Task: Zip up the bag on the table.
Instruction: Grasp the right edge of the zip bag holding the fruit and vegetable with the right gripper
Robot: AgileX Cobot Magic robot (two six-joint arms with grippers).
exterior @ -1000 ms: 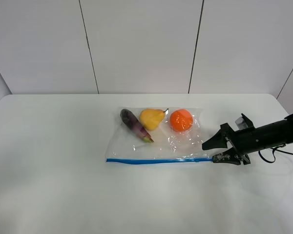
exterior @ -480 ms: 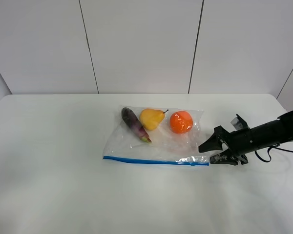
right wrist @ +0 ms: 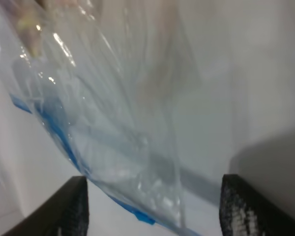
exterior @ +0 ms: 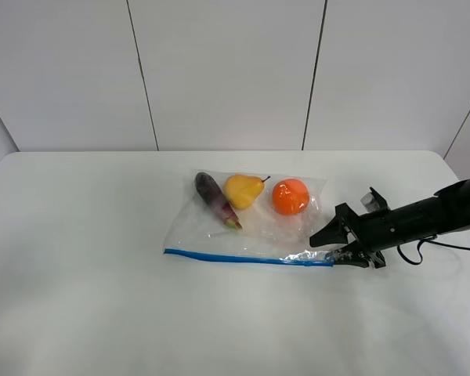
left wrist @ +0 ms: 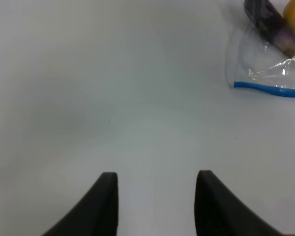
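The clear bag (exterior: 247, 231) lies flat on the white table (exterior: 94, 290), its blue zipper strip (exterior: 235, 258) along the near edge. An eggplant (exterior: 214, 199), a pear (exterior: 243, 190) and an orange (exterior: 290, 196) show through at its far side. My right gripper (exterior: 326, 251) is at the bag's right end, low over the table and open. In the right wrist view the crinkled zipper corner (right wrist: 137, 191) lies between the fingers (right wrist: 71, 206). My left gripper (left wrist: 157, 196) is open over bare table, with the bag's left corner (left wrist: 265, 78) far ahead of it.
A white panelled wall (exterior: 227, 70) stands behind the table's far edge. The right arm (exterior: 423, 218) stretches in low from the right edge with a cable (exterior: 454, 247) trailing. The left arm is outside the exterior high view.
My right gripper has slid left onto the bag's right zipper corner, nudging the bag slightly left and crumpling that end. Its jaws have narrowed a little. The left gripper has not moved.
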